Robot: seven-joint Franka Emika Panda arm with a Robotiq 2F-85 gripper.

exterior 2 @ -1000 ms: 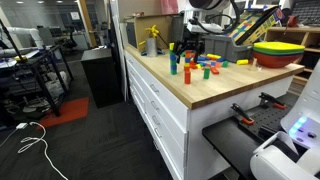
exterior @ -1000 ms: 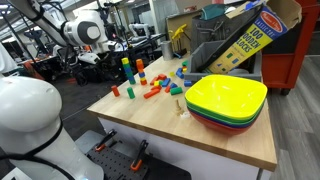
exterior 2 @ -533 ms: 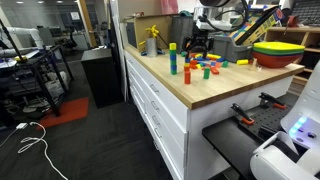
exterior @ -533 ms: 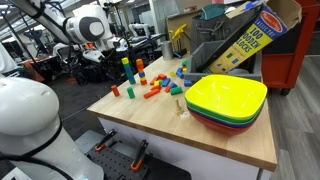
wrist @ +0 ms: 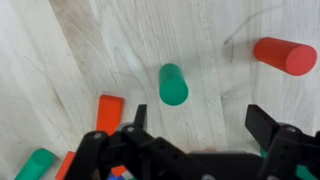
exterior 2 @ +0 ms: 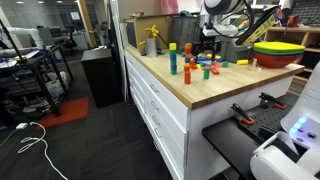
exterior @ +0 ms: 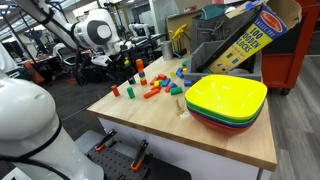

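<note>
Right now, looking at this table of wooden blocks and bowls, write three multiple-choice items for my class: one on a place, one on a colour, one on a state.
1. In the wrist view, where does the green cylinder stand?
A. in a bowl
B. on the wooden table
C. on top of a tower

2. What colour is the topmost bowl?
A. yellow
B. blue
C. white

3. How is the gripper?
A. shut on a block
B. open, holding nothing
C. shut and empty

Key:
1 B, it stands on its end on bare wood.
2 A, yellow shows above the other bowls.
3 B, its fingers stand wide apart with nothing between them.
</note>
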